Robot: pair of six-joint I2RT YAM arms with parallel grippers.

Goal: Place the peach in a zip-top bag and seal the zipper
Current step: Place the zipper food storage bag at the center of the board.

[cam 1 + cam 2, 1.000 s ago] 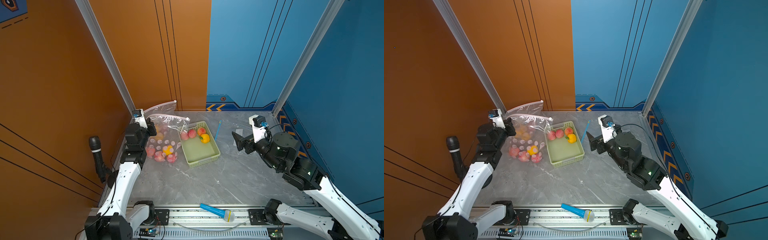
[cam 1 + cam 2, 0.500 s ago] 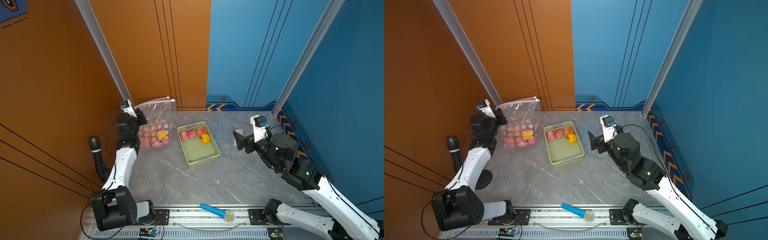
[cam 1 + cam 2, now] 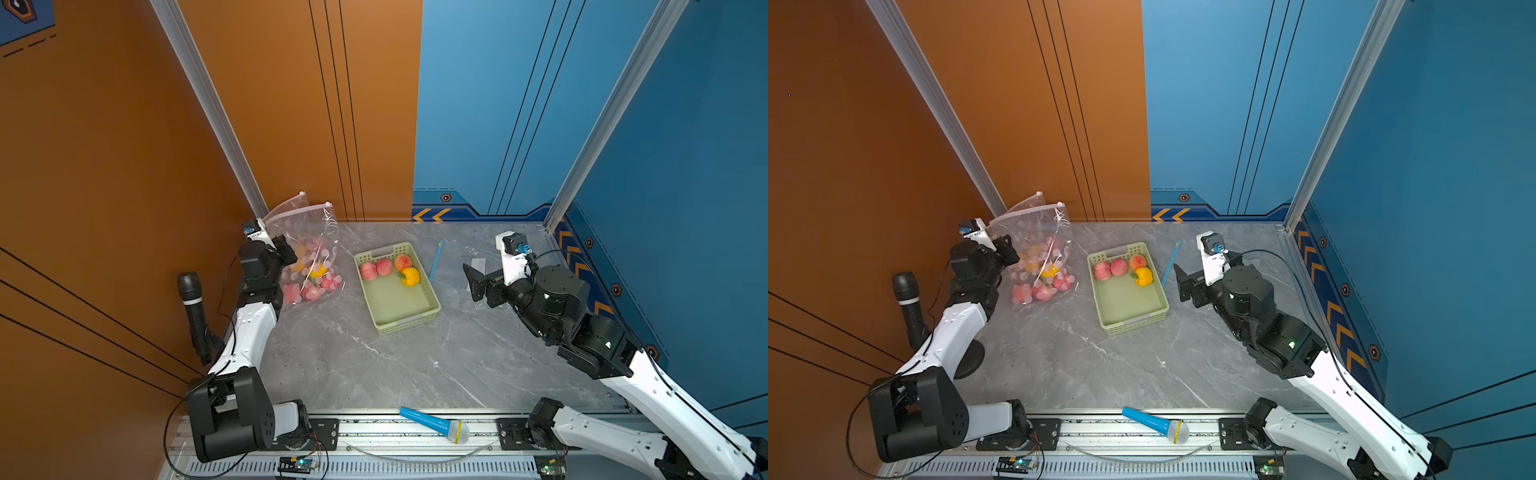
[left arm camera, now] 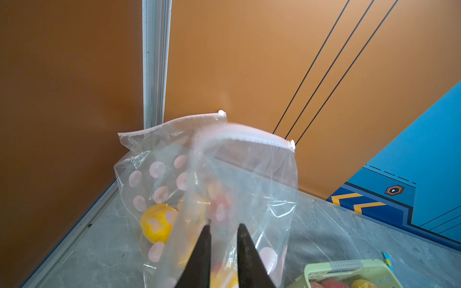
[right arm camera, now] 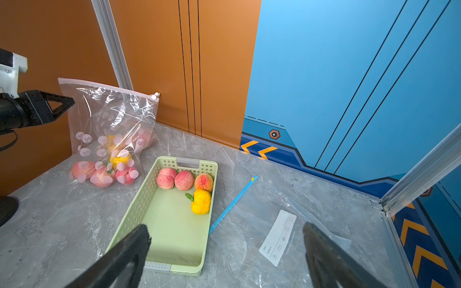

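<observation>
Looks like this one is between rounds rather than at the start. The spotted zip-top bag (image 5: 112, 117) stands upright at the far left of the worktop (image 3: 1100, 365), leaning toward the orange wall, with a pile of pink and yellow fruit in the bottom. In the right wrist view its top edge looks pressed shut along the whole length, and the white slider (image 5: 155, 96) is parked at the right end. I'd call that bag packed and sealed, or very nearly. The left wrist view hints at a second bag edge behind it, but it's hard to be sure.

The left gripper (image 4: 225, 225) sits right at the bag's left side with its jaws a narrow crack apart. Plastic is right in front of the tips, but nothing looks pinched. The right gripper (image 5: 227, 230) hangs over the right side of the worktop, jaws spread wide with nothing in them.

What's left: three pink peaches (image 3: 384, 267) and one yellow fruit (image 3: 410, 277) sit at the far end of the green basket (image 3: 407, 319) in the middle. Just right of the basket a flat clear bag (image 5: 262, 204) lies on the worktop, its blue zipper strip (image 5: 232, 204) toward the basket, and it looks empty. My guess is that's the next bag: it needs opening, a peach dropped in, then zipping.
</observation>
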